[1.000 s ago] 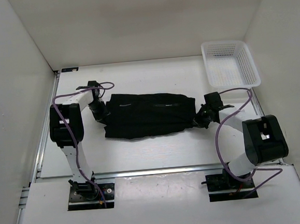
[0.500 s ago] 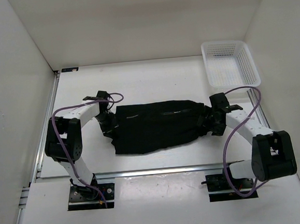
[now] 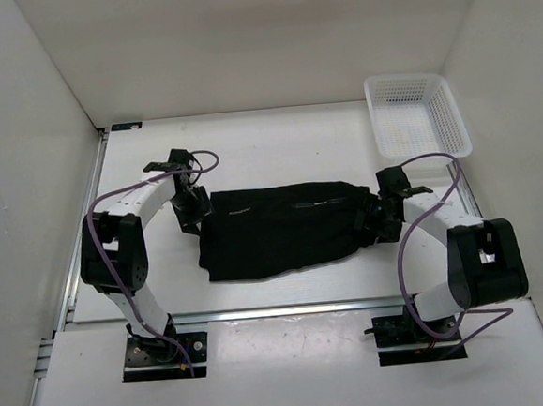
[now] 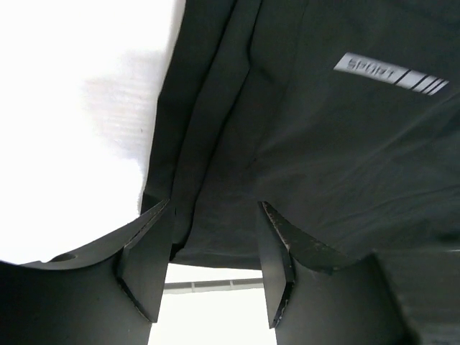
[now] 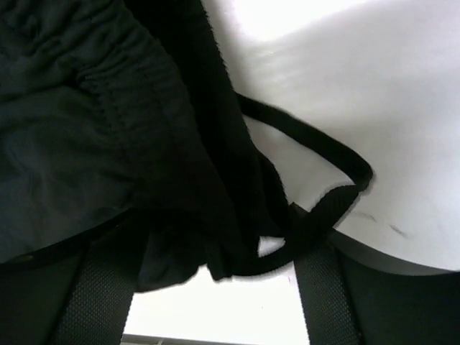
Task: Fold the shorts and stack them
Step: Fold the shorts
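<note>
Nearest me, both arms rise from the front edge of the table (image 3: 277,155) and bend in toward its middle. There the shorts (image 3: 283,226) lie flat, folded into one long dark band running left to right between the two claws. The left gripper (image 3: 194,220) sits at the band's left end. On its wrist camera the fingers (image 4: 144,266) stand apart, and the layered hem of the cloth lies in the gap, not pinched. A grey SPORT print (image 4: 392,75) shows on the fabric just beyond. The right gripper (image 3: 369,223) sits at the band's right end, at the gathered waistband. Its jaws are wide apart too, with bunched cloth between them. The drawstring (image 5: 316,147) loops out over the white table and comes back against one finger. Farther off, in the far right corner, the basket (image 3: 415,115) stands well apart from the shorts.
</note>
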